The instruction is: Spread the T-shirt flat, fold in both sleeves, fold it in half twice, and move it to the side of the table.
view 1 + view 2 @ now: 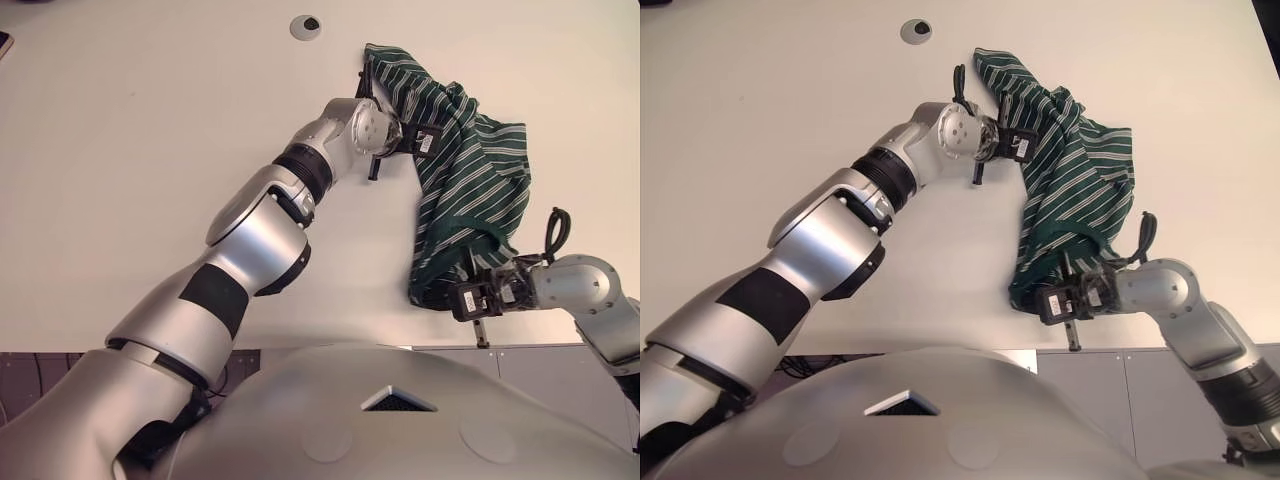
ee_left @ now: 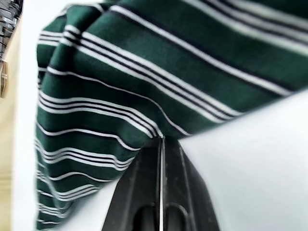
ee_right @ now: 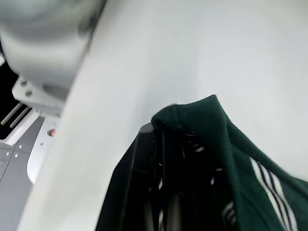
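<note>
**Item 1. T-shirt, dark green knit with thin white stripes** (image 1: 475, 170). It lies in the centre-right of the head view as a bunched, twisted band. The band runs from the upper middle of the frame down toward the lower right, on the table. No sleeve or neckline can be made out. The cloth is gathered, not flat.

**Item 2. Left gripper, black, two fingers** (image 2: 161, 140). It is in the upper middle of the head view, at the far end of the band. The fingers are pressed together with a fold of striped cloth pinched at their tips.

**Item 3. Right gripper, black, two fingers** (image 3: 161, 129). It is in the lower right of the head view, at the near end of the band and close to the table's front edge. It is clenched on a plain green hem.

**Item 4. Table, white, smooth top** (image 1: 150, 150). It carries a round grey cable port (image 1: 305, 27) at the upper middle, just left of the shirt's far end and apart from it.

**Step in hand (judged):** the first one, spreading the shirt flat. No sleeve fold or halving is evident.

**Next move (judged):** draw the two held points apart so the twist opens. Then lower the cloth onto the open white surface at frame left. Both grips need to hold firm, since uneven tension could leave the fabric rolled. Only after that can the sleeves be found.
</note>
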Controlling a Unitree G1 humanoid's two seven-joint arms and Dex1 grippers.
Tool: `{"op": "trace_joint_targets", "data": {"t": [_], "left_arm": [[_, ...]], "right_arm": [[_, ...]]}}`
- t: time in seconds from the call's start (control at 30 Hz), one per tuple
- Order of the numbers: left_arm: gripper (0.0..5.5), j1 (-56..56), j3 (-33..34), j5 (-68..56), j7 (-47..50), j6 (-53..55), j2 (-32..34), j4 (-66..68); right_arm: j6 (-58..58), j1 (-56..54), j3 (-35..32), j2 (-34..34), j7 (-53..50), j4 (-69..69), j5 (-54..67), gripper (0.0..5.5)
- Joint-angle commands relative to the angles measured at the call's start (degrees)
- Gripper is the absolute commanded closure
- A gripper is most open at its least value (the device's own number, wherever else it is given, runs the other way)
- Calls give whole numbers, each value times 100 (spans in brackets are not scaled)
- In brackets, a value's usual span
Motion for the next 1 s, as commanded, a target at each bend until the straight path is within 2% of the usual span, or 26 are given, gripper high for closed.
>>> {"op": "trace_joint_targets", "data": {"t": [0.03,0.13,0.27,0.4,0.47,0.57,0.7,1.0], "left_arm": [[550,301,-96,216,-746,482,208,390],[550,305,68,99,-1298,392,913,331],[550,627,163,7,-2104,57,1939,128],[550,1048,14,154,-2438,-457,2883,-299],[550,1220,293,-188,-2428,-699,3054,-666],[550,1382,919,-987,-2283,-996,2817,-1196],[550,1426,1388,-1829,-2373,-1004,2027,-1672],[550,1207,959,-1901,-2545,-738,227,-1827]], "right_arm": [[44,-119,119,-19,69,-10,-13,549],[9,-262,26,103,-99,121,-26,549],[142,-997,-160,731,-655,418,108,549],[81,-1016,-148,742,-673,490,82,549],[83,-1024,-173,769,-728,521,93,549],[63,-1013,-120,750,-696,530,104,549],[62,-843,-13,579,-486,363,176,549],[21,-535,-25,405,-151,233,110,549]]}}
